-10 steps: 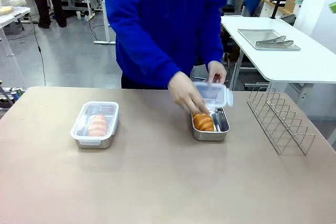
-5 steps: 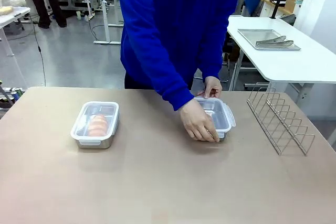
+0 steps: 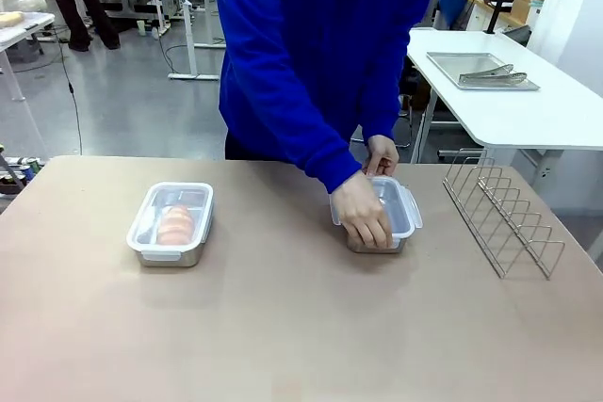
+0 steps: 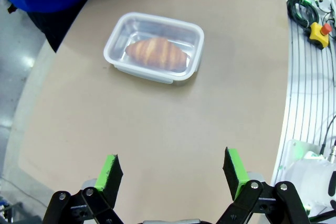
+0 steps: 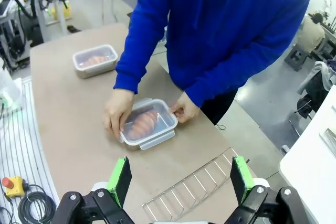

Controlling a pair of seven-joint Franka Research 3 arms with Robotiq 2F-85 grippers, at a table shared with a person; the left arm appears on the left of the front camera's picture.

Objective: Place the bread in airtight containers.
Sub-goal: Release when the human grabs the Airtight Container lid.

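On the bench you see two steel tins, one at left and one at right, each under a clear lid and each holding one croissant, left and right. You also count one wire rack, two hands of the person, and, and two pincers, left and right.

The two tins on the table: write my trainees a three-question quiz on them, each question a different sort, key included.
1. True or false: the left tin has its lid on.
2. What presses on the right tin's lid? A) a gripper B) the person's hands C) nothing
3. Fill in: through each clear lid shows a ___.

Key: 1 true; 2 B; 3 croissant.
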